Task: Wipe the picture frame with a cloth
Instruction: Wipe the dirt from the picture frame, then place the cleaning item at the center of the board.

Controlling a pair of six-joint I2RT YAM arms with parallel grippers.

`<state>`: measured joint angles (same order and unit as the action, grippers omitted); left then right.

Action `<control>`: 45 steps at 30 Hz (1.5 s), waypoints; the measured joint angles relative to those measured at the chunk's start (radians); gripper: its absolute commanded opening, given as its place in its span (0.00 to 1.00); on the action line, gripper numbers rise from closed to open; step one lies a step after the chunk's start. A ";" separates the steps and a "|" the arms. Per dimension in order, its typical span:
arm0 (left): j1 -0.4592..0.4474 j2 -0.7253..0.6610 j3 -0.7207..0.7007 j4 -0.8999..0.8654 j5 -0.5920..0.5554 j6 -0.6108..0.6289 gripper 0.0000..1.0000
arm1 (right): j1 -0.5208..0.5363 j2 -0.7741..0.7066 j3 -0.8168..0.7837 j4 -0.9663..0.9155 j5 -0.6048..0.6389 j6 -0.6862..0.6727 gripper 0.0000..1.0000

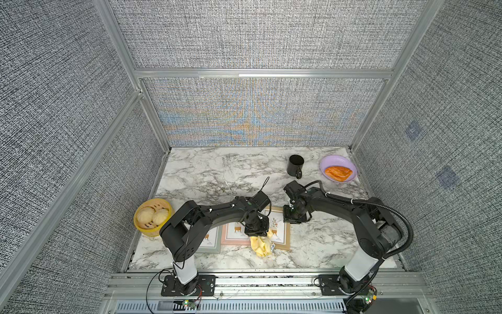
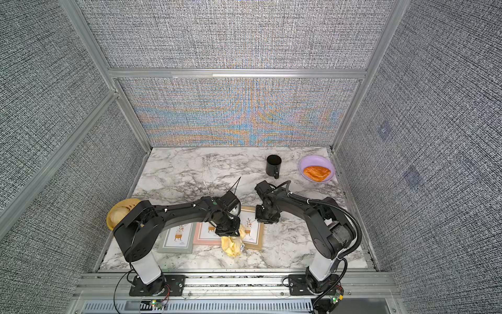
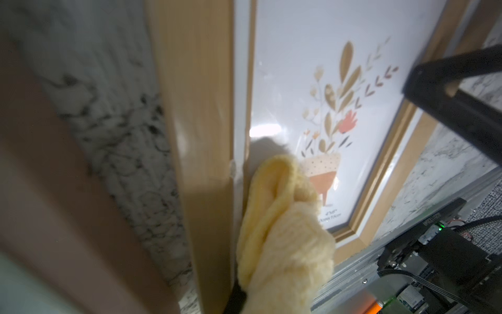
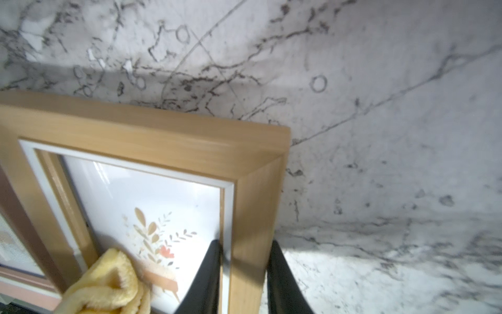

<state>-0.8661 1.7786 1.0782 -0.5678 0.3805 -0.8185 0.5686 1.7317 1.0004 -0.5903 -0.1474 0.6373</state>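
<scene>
The picture frame (image 1: 285, 235) (image 2: 257, 239) is light wood with a plant print under glass. It lies flat on the marble table near the front. My left gripper (image 1: 256, 231) (image 2: 226, 231) is shut on the cloth (image 1: 262, 246) (image 2: 232, 246), a bunched pale-yellow cloth with a small tag. In the left wrist view the cloth (image 3: 282, 239) rests on the glass beside the frame's wooden rail (image 3: 201, 108) and hides most of my fingers (image 3: 237, 299). My right gripper (image 4: 244, 271) (image 1: 292, 218) straddles the frame's side rail (image 4: 252, 206), one finger on the glass and one outside.
A pink frame (image 1: 235, 233) and a grey-green frame (image 1: 212, 242) lie to the left of the wooden one, partly under my left arm. A yellow steamer basket (image 1: 153, 217) with buns stands at the left edge. A black mug (image 1: 295, 165) and a purple plate (image 1: 328, 160) with a pastry sit far right.
</scene>
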 measured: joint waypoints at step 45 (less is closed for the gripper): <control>0.153 -0.163 0.025 0.462 0.256 -0.263 0.16 | -0.063 -0.477 -0.224 0.505 -0.544 0.224 0.86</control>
<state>-0.7128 1.6157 1.1030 -0.1062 0.6369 -1.0813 0.5056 1.2545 0.7765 -0.0856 -0.6910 0.8616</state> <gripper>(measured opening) 0.157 0.918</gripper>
